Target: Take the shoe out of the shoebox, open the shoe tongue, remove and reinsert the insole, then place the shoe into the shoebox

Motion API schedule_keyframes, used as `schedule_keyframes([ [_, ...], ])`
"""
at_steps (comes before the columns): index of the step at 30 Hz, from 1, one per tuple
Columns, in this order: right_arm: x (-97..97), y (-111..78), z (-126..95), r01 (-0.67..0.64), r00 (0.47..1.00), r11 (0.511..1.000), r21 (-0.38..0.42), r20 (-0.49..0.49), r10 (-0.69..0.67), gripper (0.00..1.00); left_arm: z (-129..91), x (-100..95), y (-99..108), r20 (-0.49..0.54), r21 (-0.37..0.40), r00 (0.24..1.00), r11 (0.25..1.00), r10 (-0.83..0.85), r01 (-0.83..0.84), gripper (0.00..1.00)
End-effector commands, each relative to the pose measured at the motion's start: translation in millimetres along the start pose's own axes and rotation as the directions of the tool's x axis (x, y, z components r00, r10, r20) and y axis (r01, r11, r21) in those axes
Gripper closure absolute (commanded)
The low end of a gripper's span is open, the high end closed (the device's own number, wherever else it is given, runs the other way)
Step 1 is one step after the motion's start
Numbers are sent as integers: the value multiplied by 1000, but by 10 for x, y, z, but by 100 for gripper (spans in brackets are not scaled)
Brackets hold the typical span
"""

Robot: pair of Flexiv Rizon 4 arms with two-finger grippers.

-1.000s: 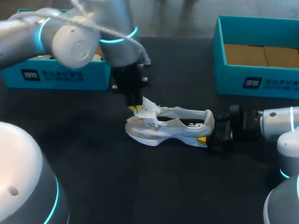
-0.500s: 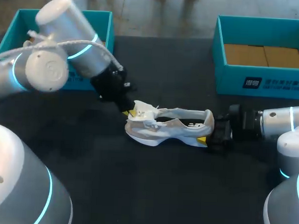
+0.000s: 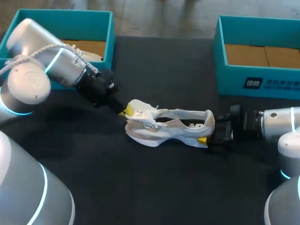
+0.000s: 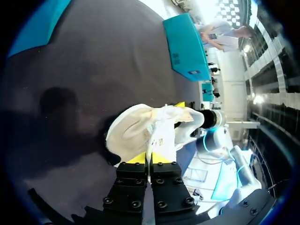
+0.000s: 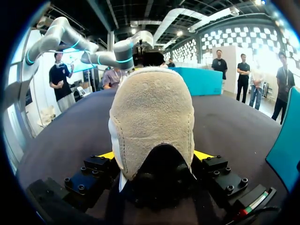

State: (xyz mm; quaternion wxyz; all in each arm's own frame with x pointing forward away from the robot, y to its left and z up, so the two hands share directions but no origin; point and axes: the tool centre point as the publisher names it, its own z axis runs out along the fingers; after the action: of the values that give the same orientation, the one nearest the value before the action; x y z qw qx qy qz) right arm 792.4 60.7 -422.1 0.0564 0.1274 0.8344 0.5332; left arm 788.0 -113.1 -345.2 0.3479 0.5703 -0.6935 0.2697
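The left end effector (image 3: 125,111), pinching the shoe tongue (image 3: 139,110), has swung down leftward, drawing it open while the right end effector (image 3: 212,132) clamps the shoe (image 3: 174,126) at its heel.

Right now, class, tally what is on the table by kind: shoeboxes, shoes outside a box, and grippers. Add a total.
Shoeboxes: 2, left shoebox, right shoebox
Shoes outside a box: 1, white shoe
Grippers: 2, left gripper, right gripper
Total: 5
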Motion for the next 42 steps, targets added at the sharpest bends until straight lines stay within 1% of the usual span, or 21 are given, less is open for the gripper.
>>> schedule_keyframes([
  [1, -1, -3, 0, -1, 1000, 1000, 6, 1, 1, 100, -108, 65, 91, -18, 18, 999, 999, 27, -26, 26],
  [2, -1, -3, 0, -1, 1000, 1000, 6, 1, 1, 100, -133, 96, 102, -10, 15, 999, 999, 37, -37, 5],
  [3, -1, -3, 0, -1, 1000, 1000, 6, 1, 1, 100, -153, 123, 112, 1, 24, 999, 999, 41, -41, 0],
  [11, -1, -3, 0, -1, 1000, 1000, 6, 1, 1, 100, -383, 451, 213, 84, 15, 989, 992, 123, -124, 0],
  [17, -1, -3, 0, -1, 1000, 1000, 6, 1, 1, 100, -539, 739, 281, 147, -67, 968, 979, 202, -194, 0],
  [18, -1, -3, 0, -1, 1000, 1000, 6, 1, 1, 100, -563, 802, 295, 164, -112, 959, 970, 232, -216, 0],
  [19, -1, -3, 0, -1, 1000, 1000, 6, 1, 1, 100, -563, 802, 295, 164, -112, 959, 970, 232, -216, 0],
  [21, -1, -3, 0, -1, 1000, 1000, 6, 1, 1, 100, -593, 941, 314, 231, -164, 929, 953, 288, -255, 0],
  [22, -1, -3, 0, -1, 1000, 1000, 6, 1, 1, 100, -593, 941, 314, 231, -164, 929, 953, 288, -255, 0],
  [23, -1, -3, 0, -1, 1000, 1000, 6, 1, 1, 100, -598, 1024, 313, 271, -224, 902, 933, 336, -281, 7],
  [24, -1, -3, 0, -1, 1000, 1000, 6, 1, 1, 100, -600, 1062, 310, 288, -223, 891, 929, 352, -295, 15],
  [25, -1, -3, 0, -1, 1000, 1000, 6, 1, 1, 100, -600, 1101, 305, 303, -248, 876, 918, 376, -308, 21],
  [26, -1, -3, 0, -1, 1000, 1000, 6, 1, 1, 100, -598, 1136, 307, 318, -284, 857, 903, 405, -322, 30],
  [27, -1, -3, 0, -1, 1000, 1000, 6, 1, 1, 100, -593, 1173, 305, 339, -288, 842, 899, 419, -331, 49],
  [29, -1, -3, 0, -1, 1000, 1000, 6, 1, 1, 100, -578, 1238, 308, 377, -332, 798, 873, 470, -358, 63],
  [30, -1, -3, 0, -1, 1000, 1000, 6, 1, 1, 100, -568, 1273, 306, 396, -338, 781, 867, 483, -365, 93],
  [31, -1, -3, 0, -1, 1000, 1000, 6, 1, 1, 100, -562, 1303, 311, 409, -367, 750, 846, 519, -386, 100],
  [36, -1, -3, 0, -1, 1000, 1000, 6, 1, 1, 100, -588, 1417, 325, 411, -466, 640, 753, 649, -464, 100],
  [38, -1, -3, 0, -1, 1000, 1000, 6, 1, 1, 100, -595, 1424, 323, 410, -473, 635, 748, 655, -466, 100],
  [39, -1, -3, 0, -1, 1000, 1000, 6, 1, 1, 100, -630, 1469, 303, 386, -538, 570, 679, 725, -499, 100],
  [42, -1, -3, 0, -1, 1000, 1000, 6, 1, 1, 100, -683, 1532, 292, 349, -625, 475, 578, 808, -524, 100],
])
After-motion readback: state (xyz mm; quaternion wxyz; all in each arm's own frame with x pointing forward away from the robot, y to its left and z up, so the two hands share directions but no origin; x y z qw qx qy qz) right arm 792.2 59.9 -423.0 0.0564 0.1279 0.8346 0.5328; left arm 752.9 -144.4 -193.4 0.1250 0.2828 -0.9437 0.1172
